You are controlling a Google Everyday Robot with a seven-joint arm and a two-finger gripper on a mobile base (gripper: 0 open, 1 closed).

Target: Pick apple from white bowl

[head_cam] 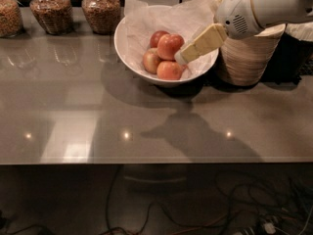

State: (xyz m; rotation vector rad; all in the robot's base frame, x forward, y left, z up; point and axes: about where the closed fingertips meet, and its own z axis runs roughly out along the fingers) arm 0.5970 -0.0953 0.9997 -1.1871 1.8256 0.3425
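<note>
Camera view takes in a wide, glossy grey tabletop (73,111) with three glass jars of brown dry goods (101,9) lined along its far edge. The robot's bulky white arm housing (264,6) reaches in from the upper right, above a stack of beige ribbed disposable bowls (247,60). Just left of that stack, and seemingly touching it, sits the large round white bowl (122,50), lined with crinkled white paper (146,18). It holds five red-and-yellow apples, among them a rounded red one (168,44) on top and a paler one (168,71) at the near side. The cream-coloured gripper (182,58) slants down over the bowl's right rim. Its tip lies between those two apples, close to or against them, though contact cannot be judged. Whether the gripper is open or closed cannot be told from this angle. By my reading, the approach is largely done and the arm is over the target. Nothing is gripped or lifted, so closing on one apple and raising it clear of the bowl remain.
</note>
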